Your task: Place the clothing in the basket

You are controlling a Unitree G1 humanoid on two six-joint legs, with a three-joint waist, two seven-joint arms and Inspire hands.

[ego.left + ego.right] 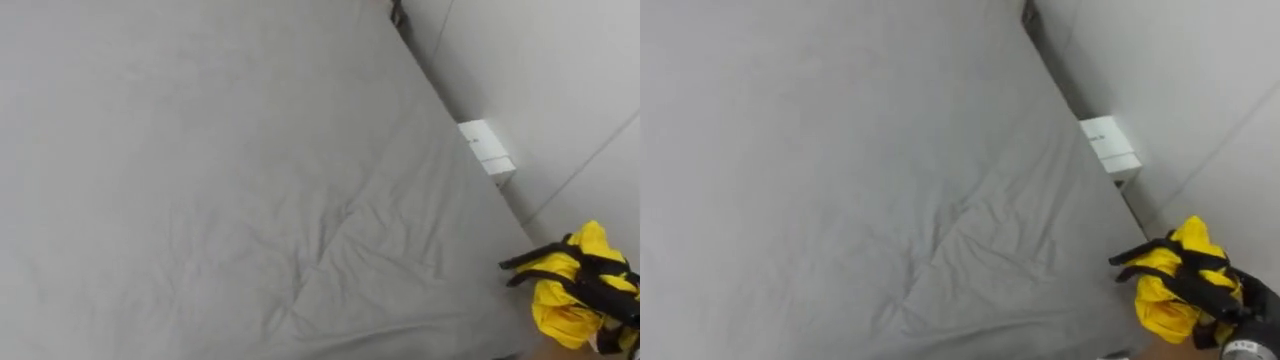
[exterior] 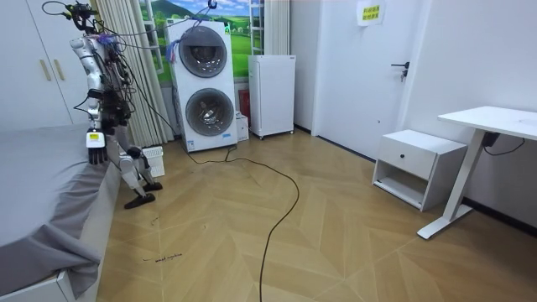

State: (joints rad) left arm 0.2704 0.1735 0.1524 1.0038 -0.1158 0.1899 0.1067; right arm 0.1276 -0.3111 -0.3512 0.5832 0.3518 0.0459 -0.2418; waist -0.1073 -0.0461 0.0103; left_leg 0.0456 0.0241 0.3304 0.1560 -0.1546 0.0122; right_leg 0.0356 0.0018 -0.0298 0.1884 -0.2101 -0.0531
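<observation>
Bed (image 1: 200, 180): open wrinkled sheet 7 to 1 o'clock, free passage. Pale wall (image 1: 560, 60) closes 1–3 o'clock; small white box (image 1: 488, 150) at 2 o'clock. Right hand (image 1: 600, 290) clutching yellow garment (image 1: 560, 315) occupies 4 o'clock.

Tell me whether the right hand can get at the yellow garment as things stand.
Yes, it seems so: the right hand has its dark fingers curled round the yellow garment, beside the grey bed's right edge, with nothing between them.

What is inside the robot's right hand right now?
A bunched yellow garment. The right hand is curled round it, beside the grey bed. Whatever cloth lies under the fingers and in the palm is covered.
</observation>
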